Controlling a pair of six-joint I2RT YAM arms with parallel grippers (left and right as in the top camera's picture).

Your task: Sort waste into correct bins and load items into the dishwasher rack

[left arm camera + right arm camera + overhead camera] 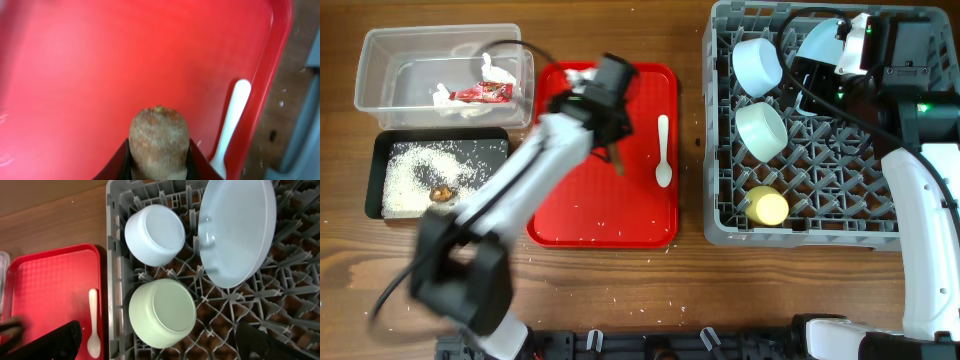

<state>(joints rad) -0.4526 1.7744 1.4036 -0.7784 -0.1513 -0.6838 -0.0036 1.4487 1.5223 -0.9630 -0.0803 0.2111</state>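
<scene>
Wooden counter (620,290): left hand (160,166) clamped on long brown food stick (159,135), above red serving tray (600,215). Stick likely light, stiff, brittle; grip gently near end. Black tray (373,180) at 9 o'clock. Right hand (160,344) apart, empty, over dishwasher rack (720,225).

The left hand (159,169) grips the brown food stick (159,132) over the red tray (100,60), with the white spoon (233,120) lying alongside.

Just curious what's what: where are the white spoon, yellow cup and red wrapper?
white spoon (663,148), overhead view, on its handle.
yellow cup (767,207), overhead view, on its rounded body.
red wrapper (485,94), overhead view, on its middle.
</scene>
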